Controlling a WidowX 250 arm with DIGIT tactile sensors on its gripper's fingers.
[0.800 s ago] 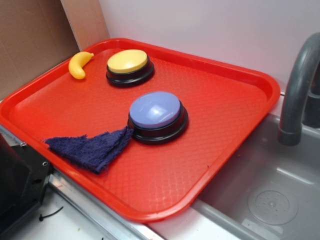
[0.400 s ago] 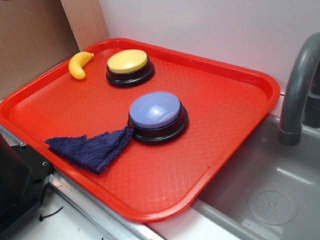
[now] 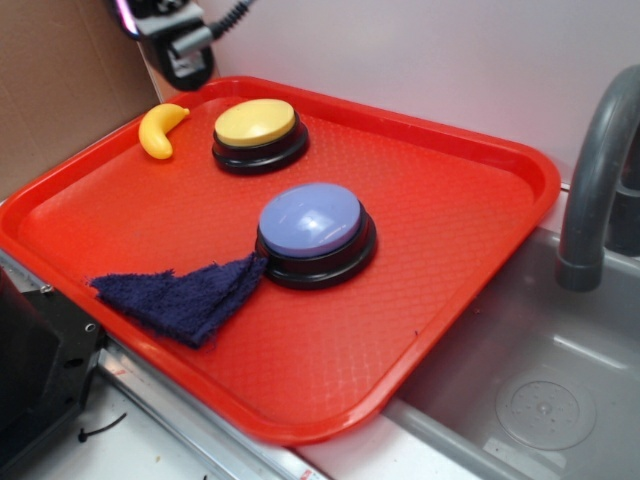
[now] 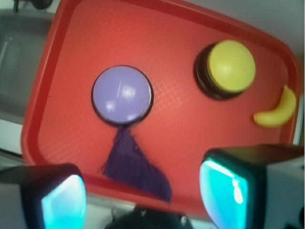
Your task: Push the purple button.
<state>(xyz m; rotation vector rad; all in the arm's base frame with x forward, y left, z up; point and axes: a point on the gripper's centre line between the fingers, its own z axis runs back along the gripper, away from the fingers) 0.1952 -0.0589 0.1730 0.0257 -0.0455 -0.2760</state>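
The purple button [image 3: 312, 222], a lavender dome on a black base, sits near the middle of the red tray [image 3: 455, 205]. In the wrist view the purple button [image 4: 122, 94] lies far below and ahead of my gripper [image 4: 143, 195]. My fingers are spread wide with nothing between them. From outside, only part of my gripper [image 3: 185, 55] shows, high at the top left above the tray's far corner and well away from the button.
A yellow button [image 3: 256, 122] and a toy banana [image 3: 160, 128] sit at the tray's far left. A dark blue cloth [image 3: 185, 295] touches the purple button's base. A grey sink [image 3: 540, 400] and faucet [image 3: 595, 180] are on the right, with a cardboard wall [image 3: 60, 80] on the left.
My gripper has entered the exterior view at the top left; it was out of sight before. The things on the tray have not moved.
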